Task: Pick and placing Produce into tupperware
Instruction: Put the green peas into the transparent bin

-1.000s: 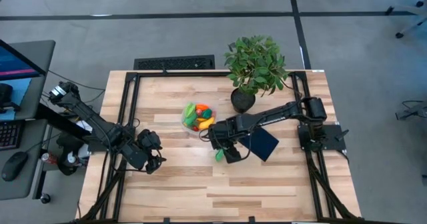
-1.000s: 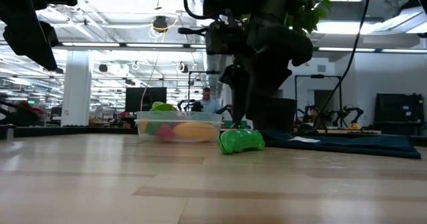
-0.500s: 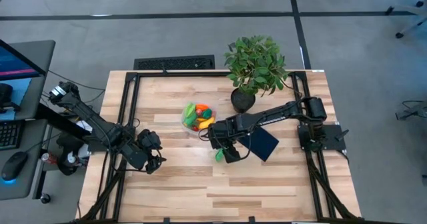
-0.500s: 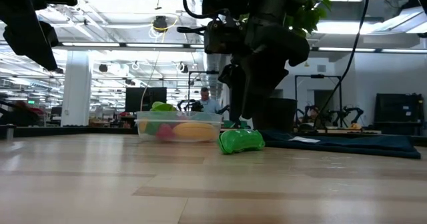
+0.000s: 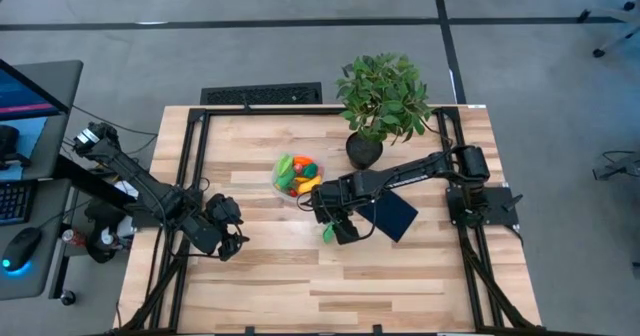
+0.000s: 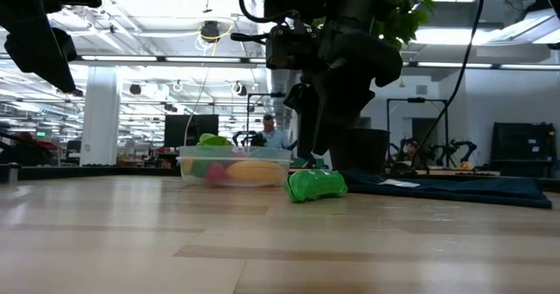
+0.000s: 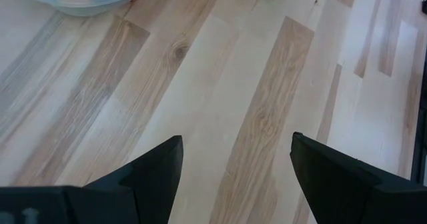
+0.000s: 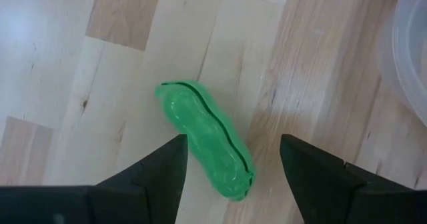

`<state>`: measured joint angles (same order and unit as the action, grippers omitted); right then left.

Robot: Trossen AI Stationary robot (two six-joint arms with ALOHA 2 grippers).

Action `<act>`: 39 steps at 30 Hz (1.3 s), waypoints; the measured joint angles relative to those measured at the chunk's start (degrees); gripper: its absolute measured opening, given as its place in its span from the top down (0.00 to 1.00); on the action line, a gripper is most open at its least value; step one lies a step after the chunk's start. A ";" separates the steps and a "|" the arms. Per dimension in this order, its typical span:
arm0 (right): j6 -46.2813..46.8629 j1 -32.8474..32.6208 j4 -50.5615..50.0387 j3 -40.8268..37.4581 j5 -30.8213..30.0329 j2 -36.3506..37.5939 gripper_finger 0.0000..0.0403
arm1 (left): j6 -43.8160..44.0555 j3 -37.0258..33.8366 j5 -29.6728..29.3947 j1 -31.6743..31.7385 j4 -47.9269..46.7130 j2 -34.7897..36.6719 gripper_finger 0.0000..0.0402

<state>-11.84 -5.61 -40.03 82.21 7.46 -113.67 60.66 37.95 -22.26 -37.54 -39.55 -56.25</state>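
Observation:
A green toy pod (image 8: 207, 141) of the produce lies flat on the wooden table (image 5: 400, 276), just near of the tupperware (image 5: 298, 176). That clear round container holds several coloured produce pieces. My right gripper (image 8: 231, 144) hovers open over the pod, pointing steeply down, a finger on either side and apart from it. The low view shows the pod (image 6: 315, 185) resting on the table below my right gripper (image 6: 315, 154). My left gripper (image 5: 235, 244) waits open near the table's left edge, above bare wood (image 7: 237, 144).
A leafy potted plant (image 5: 380, 101) stands at the far side, right of the tupperware. A dark blue flat rectangle (image 5: 393, 214) lies just right of my right gripper. Black frame rails (image 5: 190, 176) run along the table's left and right sides. Bare wood fills the near half.

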 joint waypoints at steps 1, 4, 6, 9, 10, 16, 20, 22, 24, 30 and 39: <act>0.00 0.00 0.02 0.00 0.00 0.00 0.42 | 0.02 0.00 -0.02 0.00 0.00 0.00 0.34; 0.26 0.00 0.06 0.00 0.00 0.00 0.42 | 0.02 0.00 -0.11 0.00 0.00 0.00 0.34; 0.28 0.00 0.13 0.00 0.00 0.00 0.42 | 0.02 0.00 -0.11 0.00 0.00 0.00 0.34; 0.54 -0.15 0.78 0.00 0.00 0.00 0.42 | 0.02 0.00 -0.13 0.00 0.00 0.00 0.34; 0.85 -0.31 1.23 0.00 0.00 0.00 0.42 | 0.02 0.00 -0.13 0.00 0.00 0.00 0.34; -0.07 -1.88 2.55 0.00 0.01 -0.02 0.42 | 0.02 0.00 -0.23 0.00 0.01 0.00 0.34; -0.21 -2.26 2.55 0.00 -0.01 -0.02 0.43 | 0.04 0.00 -0.72 0.00 0.00 0.00 0.34; -0.20 -1.97 2.58 0.00 -0.09 -0.02 0.44 | 0.04 0.00 -0.86 0.00 0.02 0.00 0.34; -0.20 -1.66 2.50 0.00 -0.15 -0.34 0.45 | 0.04 0.00 -0.94 0.00 0.02 0.00 0.34; 1.89 -1.67 3.34 0.33 0.02 -3.20 0.46 | 0.67 0.00 -0.72 0.00 0.07 -0.02 0.34; 1.85 -1.16 1.76 0.09 0.01 -3.02 0.46 | 1.07 0.00 -0.63 -0.68 -0.09 -0.02 0.34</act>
<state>-9.99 -6.76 -38.27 82.30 7.47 -116.68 61.73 37.95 -22.90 -38.22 -39.64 -56.27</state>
